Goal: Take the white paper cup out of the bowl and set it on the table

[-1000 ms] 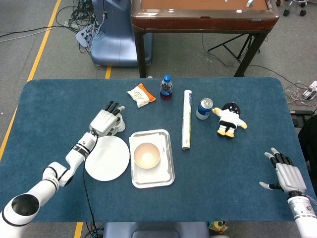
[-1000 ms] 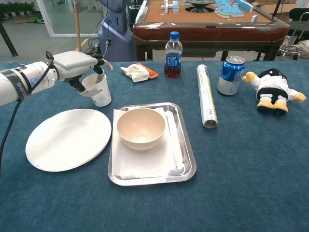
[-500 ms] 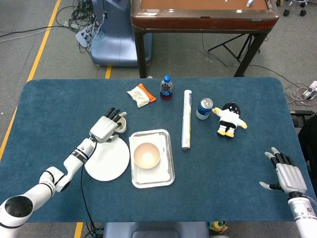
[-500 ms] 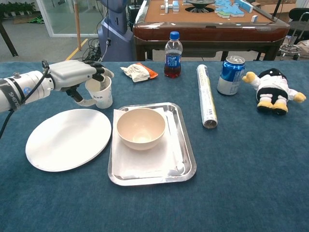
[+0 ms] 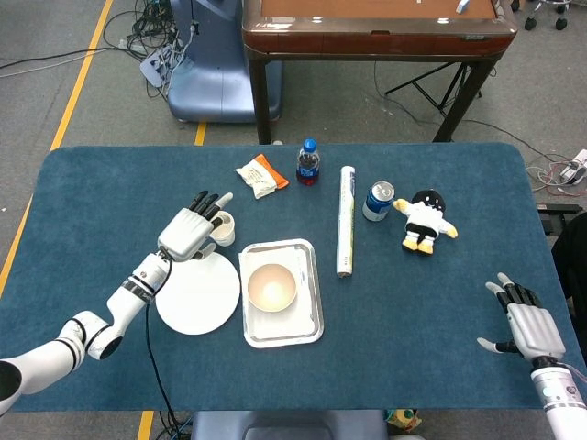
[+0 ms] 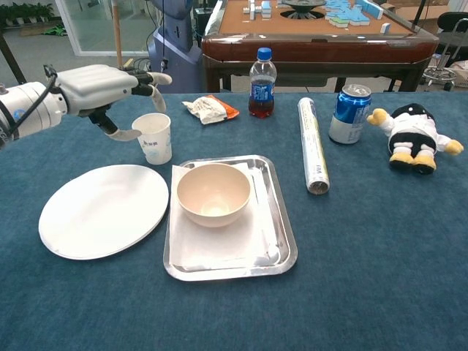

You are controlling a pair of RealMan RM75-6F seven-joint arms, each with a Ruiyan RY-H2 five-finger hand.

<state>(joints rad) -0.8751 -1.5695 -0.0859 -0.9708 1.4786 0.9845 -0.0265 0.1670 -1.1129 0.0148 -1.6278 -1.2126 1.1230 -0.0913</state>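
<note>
The white paper cup [image 6: 156, 137] [image 5: 223, 227] stands upright on the blue table, left of the metal tray [image 6: 274, 241]. An empty beige bowl [image 6: 213, 193] [image 5: 271, 286] sits in that tray. My left hand [image 6: 110, 84] [image 5: 188, 233] hovers just above and to the left of the cup, fingers spread, holding nothing. My right hand [image 5: 523, 325] rests open near the table's front right edge, far from the cup.
A white plate [image 6: 102, 210] lies left of the tray. Behind are a snack packet [image 6: 208, 109], a cola bottle [image 6: 262, 73], a foil roll [image 6: 312, 145], a blue can [image 6: 349, 112] and a penguin plush [image 6: 412, 135].
My left hand let go of the cup and lifted up and away to the left. The cup now stands free on the table. The right hand barely moved.
</note>
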